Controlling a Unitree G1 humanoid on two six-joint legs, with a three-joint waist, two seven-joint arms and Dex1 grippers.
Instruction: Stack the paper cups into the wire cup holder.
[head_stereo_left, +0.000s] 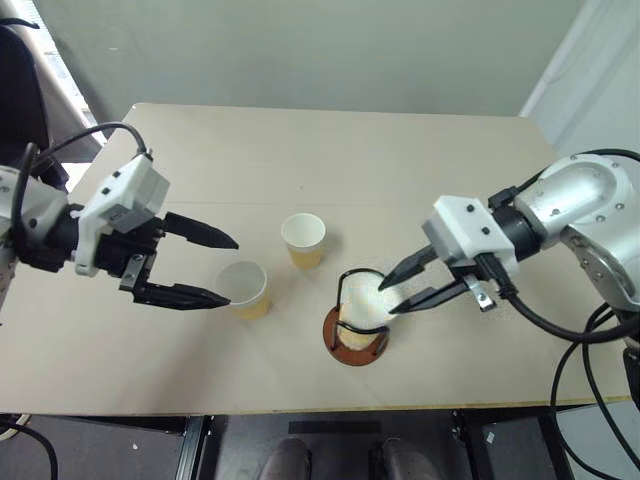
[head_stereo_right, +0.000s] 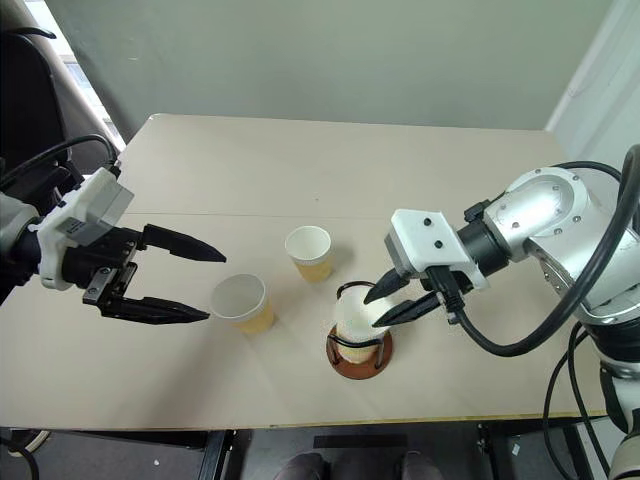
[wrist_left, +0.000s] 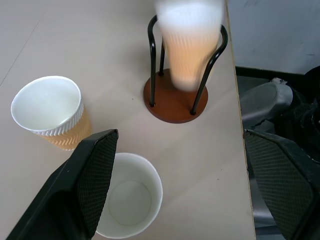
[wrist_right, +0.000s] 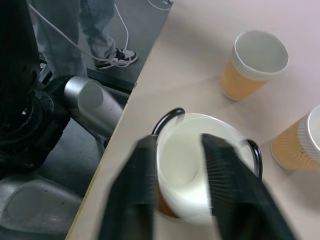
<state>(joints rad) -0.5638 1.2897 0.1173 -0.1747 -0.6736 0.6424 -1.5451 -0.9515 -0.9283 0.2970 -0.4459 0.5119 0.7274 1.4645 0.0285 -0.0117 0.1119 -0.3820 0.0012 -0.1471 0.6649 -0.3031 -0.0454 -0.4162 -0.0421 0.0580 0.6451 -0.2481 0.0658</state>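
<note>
Looks like a robotics lab or test room — plain beige table (head_stereo_left: 300, 150), bare grey-green wall (head_stereo_left: 300, 50), loose cables (wrist_right: 125, 30) on dark floor, a person's legs (wrist_right: 97, 25) standing nearby.

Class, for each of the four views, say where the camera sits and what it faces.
Left eye and right eye views: on the head, facing down at the table; both arms show.
Left wrist view: along the open left claw toward the wire cup holder.
Right wrist view: along the right claw, at a cup in the holder.
All share the two loose cups.
</note>
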